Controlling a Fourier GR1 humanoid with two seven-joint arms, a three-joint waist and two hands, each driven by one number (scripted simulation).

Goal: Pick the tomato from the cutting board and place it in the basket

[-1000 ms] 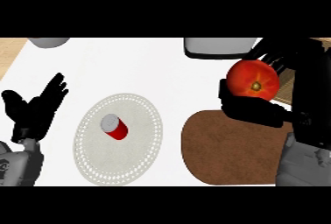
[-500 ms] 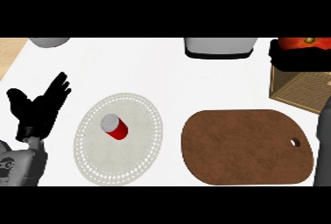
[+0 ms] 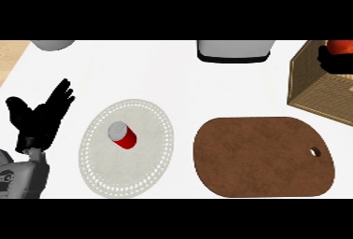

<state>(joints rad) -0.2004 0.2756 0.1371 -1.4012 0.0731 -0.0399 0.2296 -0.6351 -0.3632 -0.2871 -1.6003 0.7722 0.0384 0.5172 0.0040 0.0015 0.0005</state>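
Head view: tomato (image 3: 340,46) at top-right edge, over the wicker basket (image 3: 318,88), w/ right hand (image 3: 334,62) dark fingers curled round it, mostly cut off by frame. Cutting board (image 3: 262,156) bare, lower right. Left hand (image 3: 40,116) rests at left edge, fingers spread wide, holding nothing. Red can (image 3: 123,135) stands on lace placemat, center-left.
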